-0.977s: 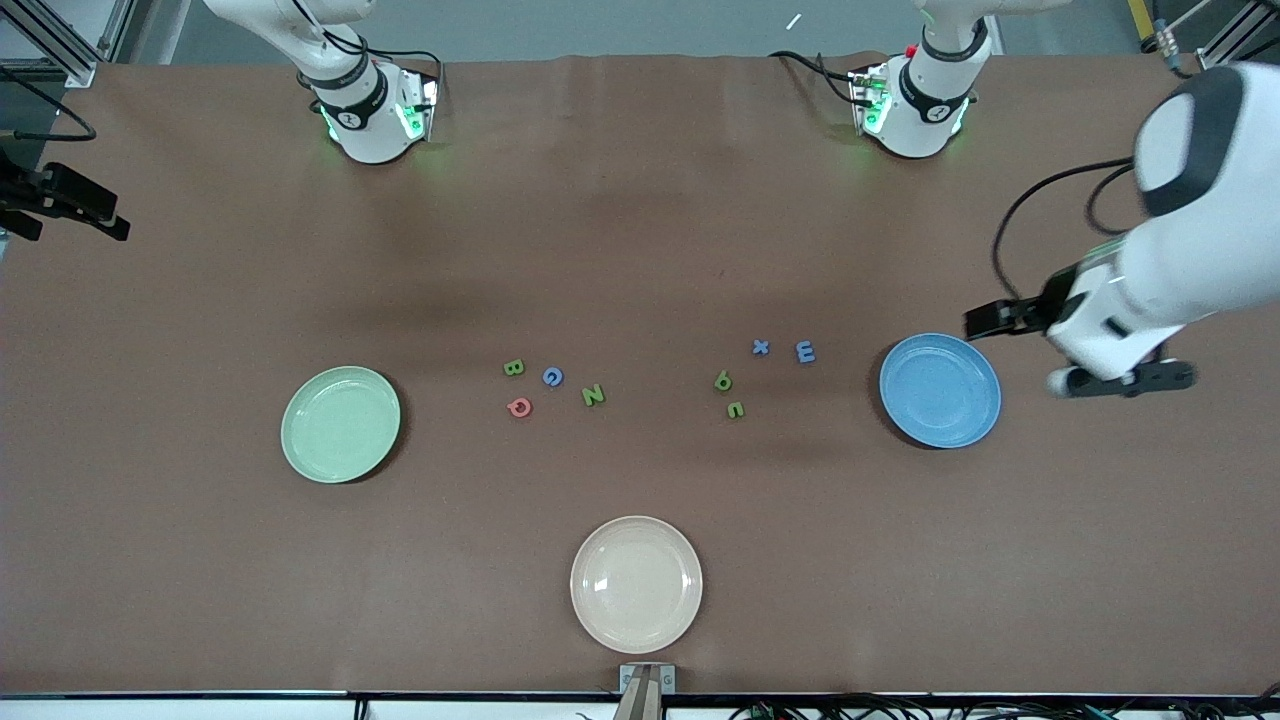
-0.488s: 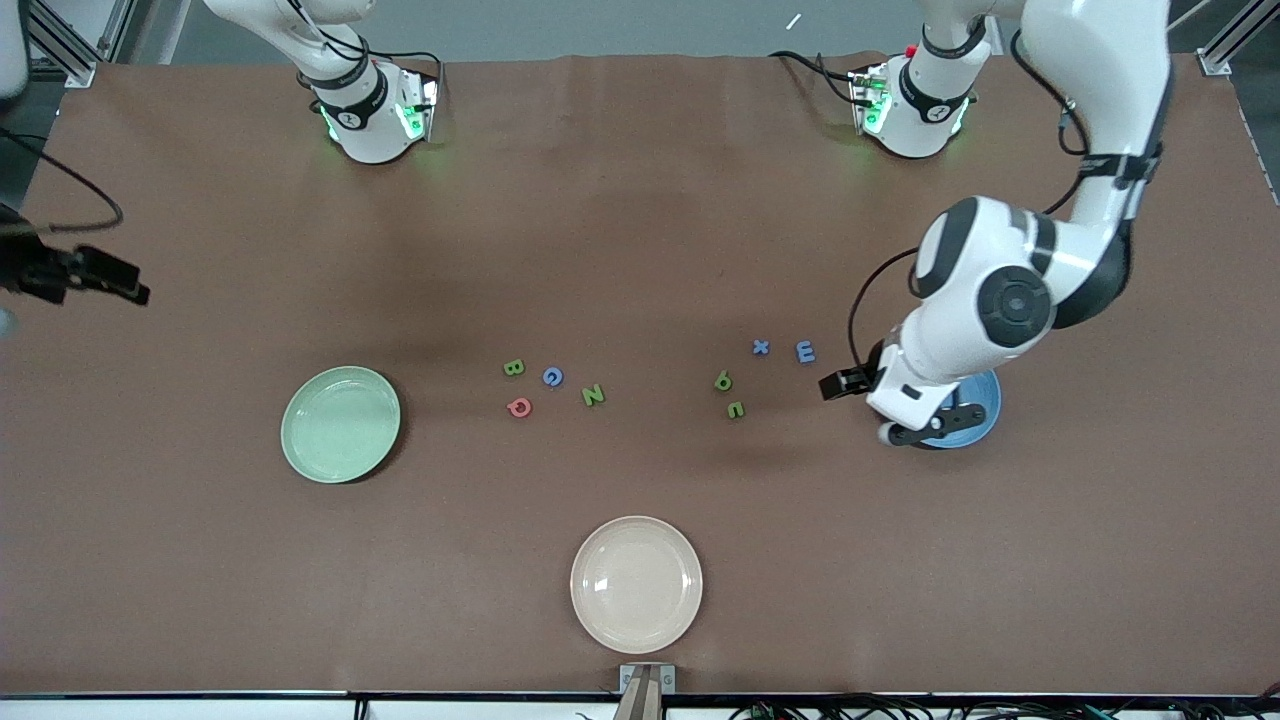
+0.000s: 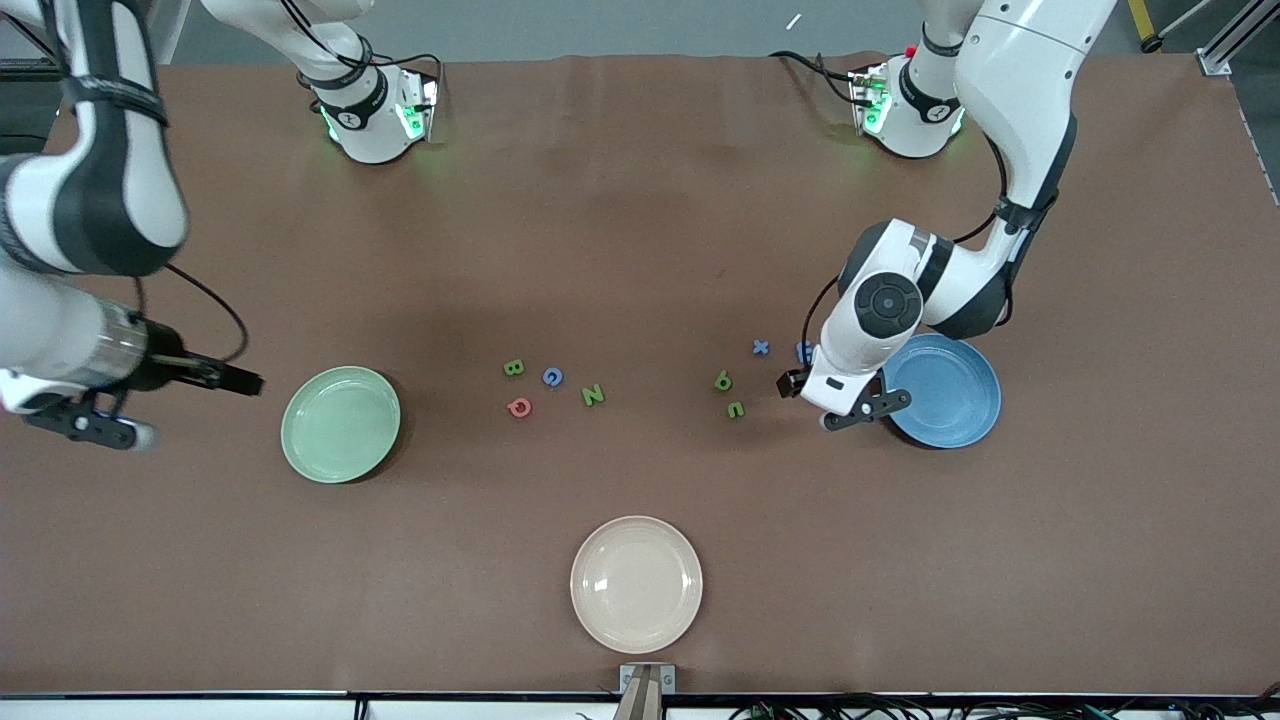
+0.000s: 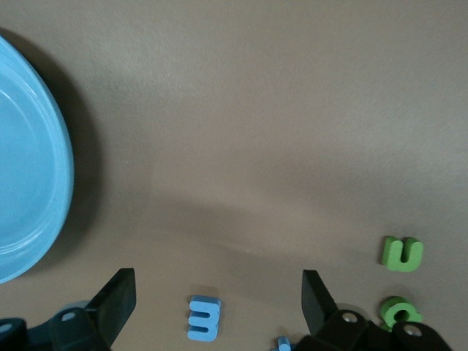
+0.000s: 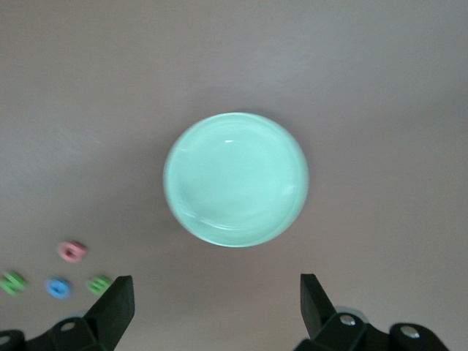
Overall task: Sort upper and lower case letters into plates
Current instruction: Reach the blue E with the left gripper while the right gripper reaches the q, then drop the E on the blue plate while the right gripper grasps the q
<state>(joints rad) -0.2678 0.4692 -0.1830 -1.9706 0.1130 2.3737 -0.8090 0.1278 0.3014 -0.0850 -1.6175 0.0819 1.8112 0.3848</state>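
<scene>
Green B (image 3: 513,368), blue G (image 3: 552,377), pink-red Q (image 3: 519,407) and green N (image 3: 593,395) lie mid-table. Blue x (image 3: 761,347), the green 9-like letter (image 3: 723,381) and green u (image 3: 736,409) lie toward the sky blue plate (image 3: 950,390). My left gripper (image 3: 835,385) is open over the blue m (image 4: 205,318), beside that plate (image 4: 29,168); the u (image 4: 402,254) shows nearby. My right gripper (image 3: 90,420) is open and empty over bare table beside the mint green plate (image 3: 340,424), which its wrist view shows empty (image 5: 235,179).
A cream-white plate (image 3: 636,584) sits near the table's front edge, nearer the camera than the letters. Both robot bases stand along the table's edge farthest from the camera.
My left arm swung in across the blue plate and now hangs over the blue m. My right arm came in from the table's end toward the mint green plate.
</scene>
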